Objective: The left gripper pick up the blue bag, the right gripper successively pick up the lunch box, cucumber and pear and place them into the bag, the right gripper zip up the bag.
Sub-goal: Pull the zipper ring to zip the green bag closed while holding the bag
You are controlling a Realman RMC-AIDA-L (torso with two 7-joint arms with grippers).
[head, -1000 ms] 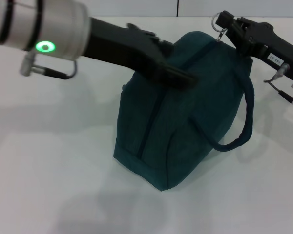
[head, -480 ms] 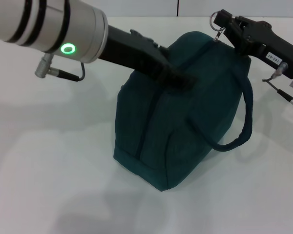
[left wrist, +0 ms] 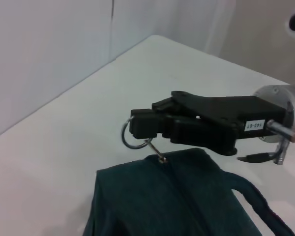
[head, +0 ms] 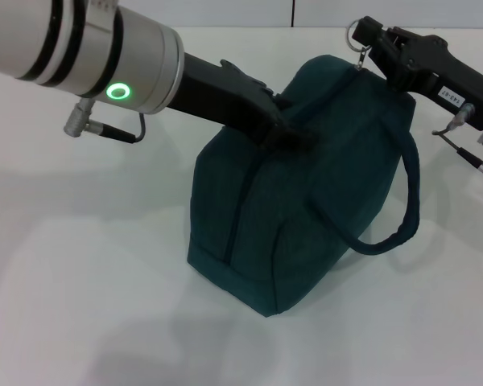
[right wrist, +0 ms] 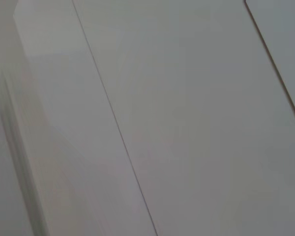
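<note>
The blue bag (head: 298, 217) stands on the white table (head: 88, 281) with its zipper line closed along the top. My left gripper (head: 294, 133) reaches in from the left and is closing on the bag's top near the middle. My right gripper (head: 369, 40) is at the bag's far upper end, shut on the metal ring of the zipper pull (head: 356, 34). The left wrist view shows that right gripper (left wrist: 137, 129) pinching the ring (left wrist: 129, 136) just above the bag (left wrist: 152, 201). The lunch box, cucumber and pear are out of view.
One bag handle (head: 402, 217) hangs in a loop off the bag's right side. The right wrist view shows only pale flat surfaces. The table's far edge meets a wall (head: 225, 12) behind the bag.
My left arm has shifted right and down toward the bag, while its fingertips stay on the bag's top. The right gripper and the zipper ring have hardly moved.
</note>
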